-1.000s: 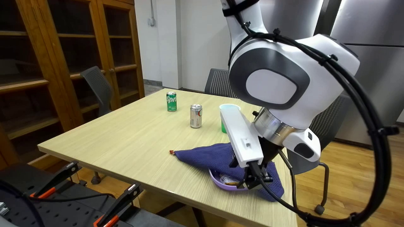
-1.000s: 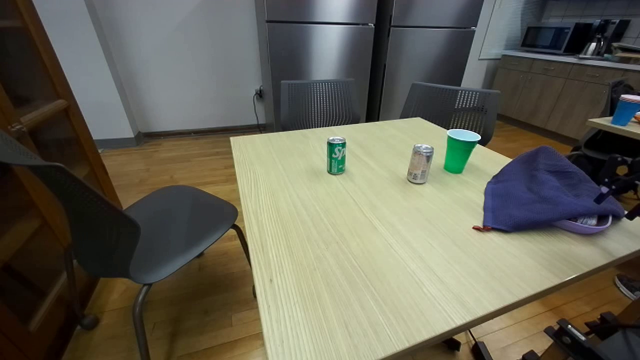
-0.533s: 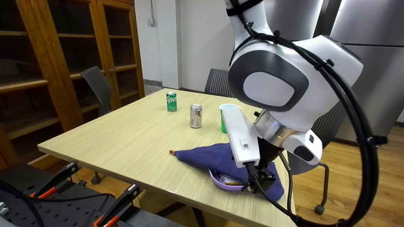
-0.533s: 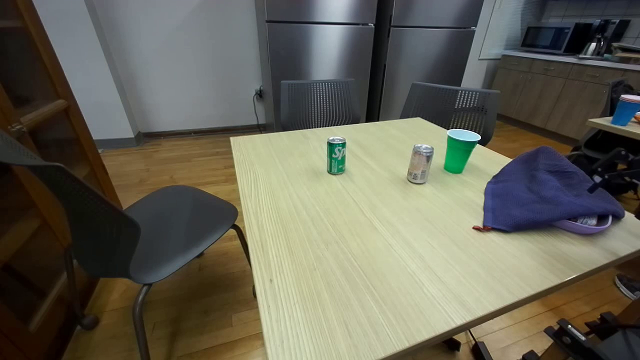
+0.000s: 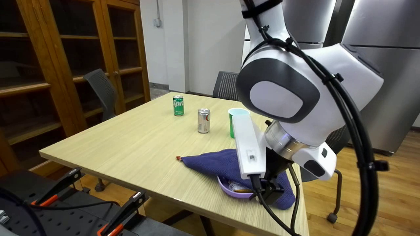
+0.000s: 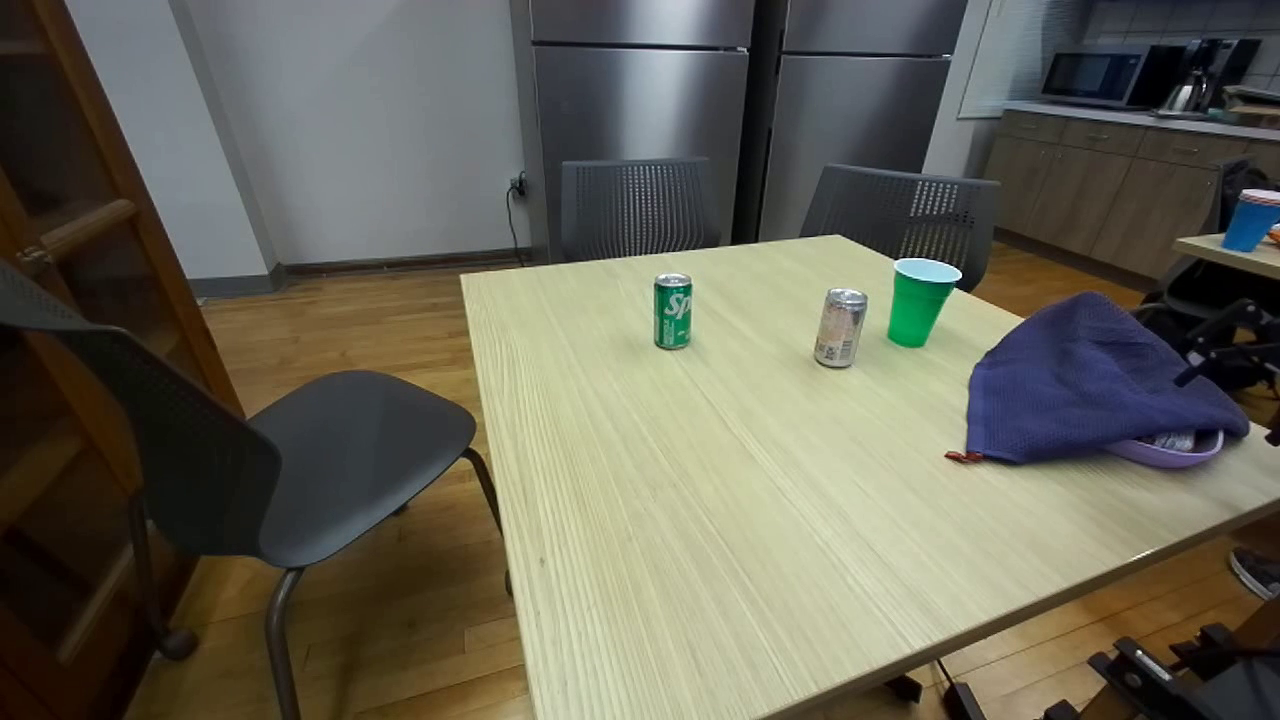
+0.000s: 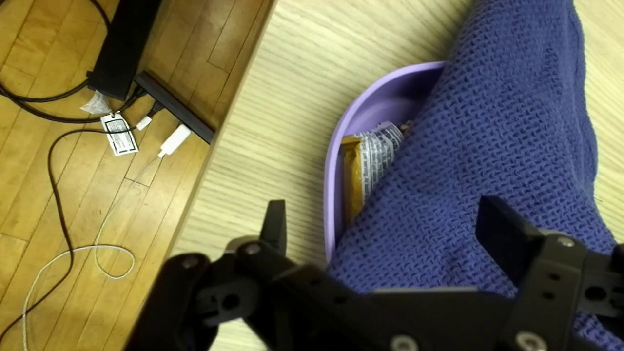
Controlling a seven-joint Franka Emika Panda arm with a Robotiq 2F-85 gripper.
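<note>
Wrist view: the tool [image 7: 383, 214] is gaping wide, empty; beneath it, a purple bowl [image 7: 330, 185] is apparently propping a blue waffle-weave towel [image 7: 492, 146].

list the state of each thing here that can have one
Gripper: open, holding nothing
Purple bowl: partly covered
Blue cloth: rumpled, draped partly over the bowl
Wrapped snack: in the bowl, partly hidden
Sprite can: upright
Silver can: upright
Green cup: upright
Cabinet doors: shut
Fridge doors: shut
</note>
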